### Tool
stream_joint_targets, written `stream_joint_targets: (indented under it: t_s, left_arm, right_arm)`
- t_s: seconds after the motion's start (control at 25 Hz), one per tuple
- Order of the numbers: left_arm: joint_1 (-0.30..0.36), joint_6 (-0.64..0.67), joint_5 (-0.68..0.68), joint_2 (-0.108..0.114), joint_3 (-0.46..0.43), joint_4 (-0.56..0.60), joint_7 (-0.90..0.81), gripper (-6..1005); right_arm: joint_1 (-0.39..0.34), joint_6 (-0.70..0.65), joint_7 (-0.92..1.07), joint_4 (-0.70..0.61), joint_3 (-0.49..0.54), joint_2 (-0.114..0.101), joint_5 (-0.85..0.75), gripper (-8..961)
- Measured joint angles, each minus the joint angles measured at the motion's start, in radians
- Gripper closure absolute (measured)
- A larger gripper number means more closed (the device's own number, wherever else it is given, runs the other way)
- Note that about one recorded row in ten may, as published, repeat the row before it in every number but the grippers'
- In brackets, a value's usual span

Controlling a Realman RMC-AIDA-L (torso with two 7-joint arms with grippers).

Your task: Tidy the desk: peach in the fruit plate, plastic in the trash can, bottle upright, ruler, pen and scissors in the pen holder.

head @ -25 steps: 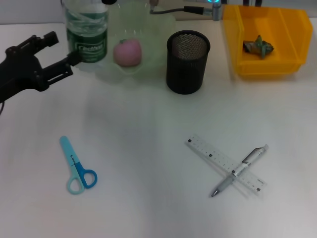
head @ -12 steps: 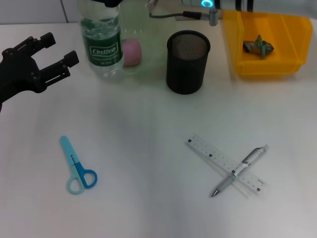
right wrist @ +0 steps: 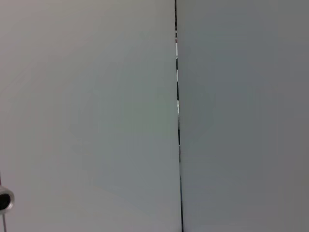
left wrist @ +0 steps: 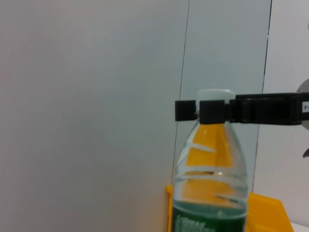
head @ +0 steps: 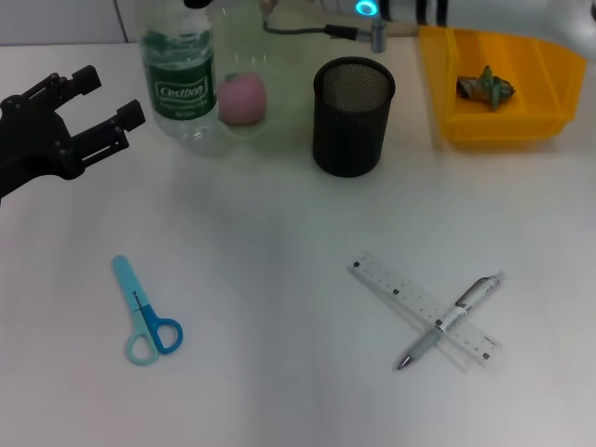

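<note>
the clear plastic bottle with the green label (head: 179, 79) is held upright over the table's (head: 279, 242) far left, its neck pinched by the right tool (left wrist: 211, 110) reaching across; the left tool (head: 93, 112) waits beside it, released.

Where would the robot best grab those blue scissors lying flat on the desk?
Probably from straight above, pinching across the closed blades just ahead of the pivot. The scissors lie flat with bare desk all round, and the blades form one narrow, straight bar, easier to pinch than the wide looped handles.
</note>
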Motion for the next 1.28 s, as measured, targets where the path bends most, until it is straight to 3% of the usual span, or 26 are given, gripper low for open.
stream_joint_targets:
  t_s: [0.2, 0.64, 1.08, 1.28]
  left_arm:
    - [0.001, 0.002, 0.0, 0.0, 0.0, 0.003, 0.002, 208]
    - [0.029, 0.026, -0.004, 0.002, 0.0, 0.034, -0.004, 207]
    - [0.052, 0.051, -0.007, -0.008, -0.013, 0.055, -0.001, 207]
    - [0.047, 0.058, -0.007, -0.009, -0.013, 0.055, 0.0, 207]
  right_arm:
    - [0.038, 0.022, -0.042, 0.061, -0.057, 0.0, 0.059, 512]
    - [0.045, 0.129, -0.111, 0.081, -0.202, 0.0, 0.19, 513]
    - [0.044, 0.139, -0.142, 0.137, -0.254, 0.0, 0.294, 513]
    - [0.037, 0.14, -0.259, 0.17, -0.309, 0.0, 0.432, 513]
